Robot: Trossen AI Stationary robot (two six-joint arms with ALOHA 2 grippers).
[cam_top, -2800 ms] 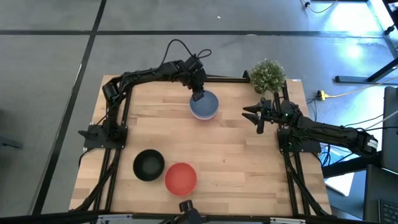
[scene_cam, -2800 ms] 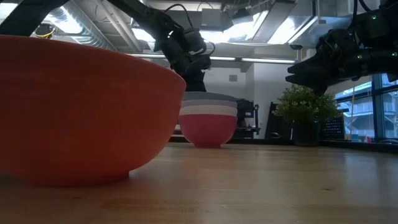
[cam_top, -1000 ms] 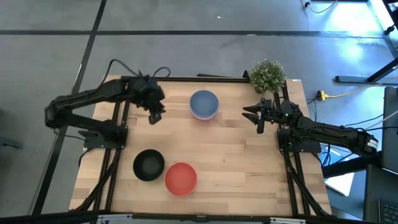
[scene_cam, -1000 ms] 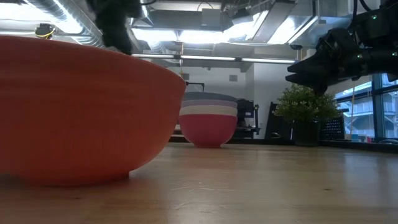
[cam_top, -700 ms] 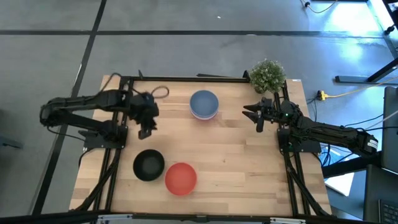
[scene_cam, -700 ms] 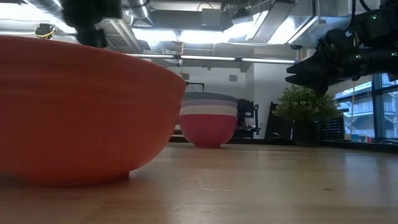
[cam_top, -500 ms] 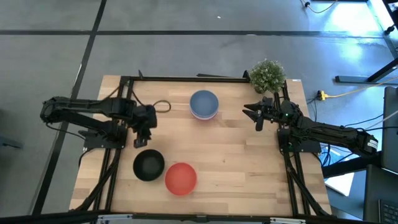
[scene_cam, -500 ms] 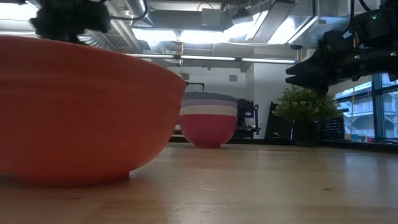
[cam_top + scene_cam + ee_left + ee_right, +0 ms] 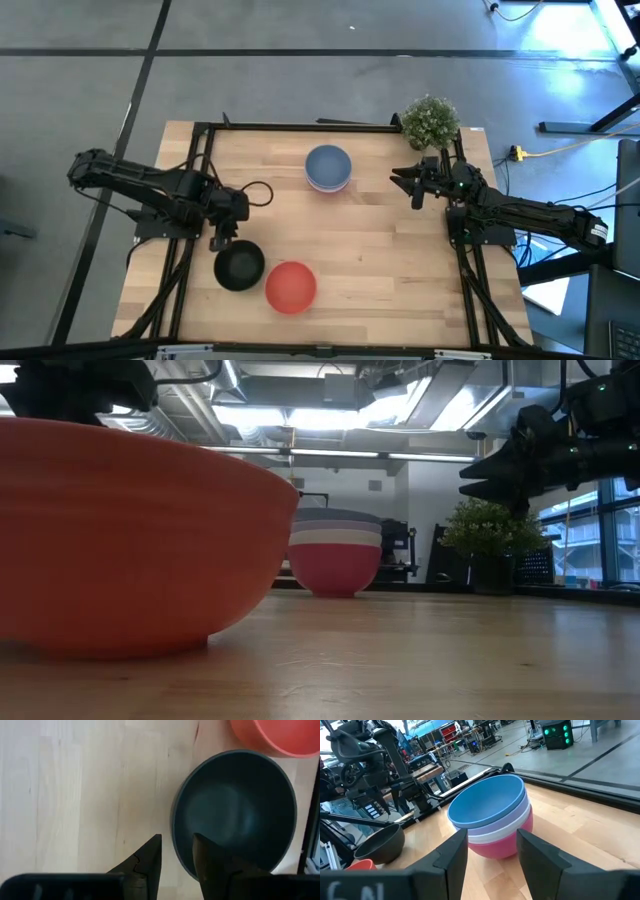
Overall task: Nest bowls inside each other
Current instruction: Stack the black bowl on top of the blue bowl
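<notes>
My left gripper [image 9: 176,851] points down at the black bowl [image 9: 235,814], jaws spread, still above its rim. My right gripper [image 9: 407,184] hovers by the plant [image 9: 431,121], jaws spread, empty.

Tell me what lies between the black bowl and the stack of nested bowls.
Nothing: in the high view only bare wooden table lies between the black bowl and the stack of nested bowls. The left gripper hangs beside the black bowl, off that line.
</notes>
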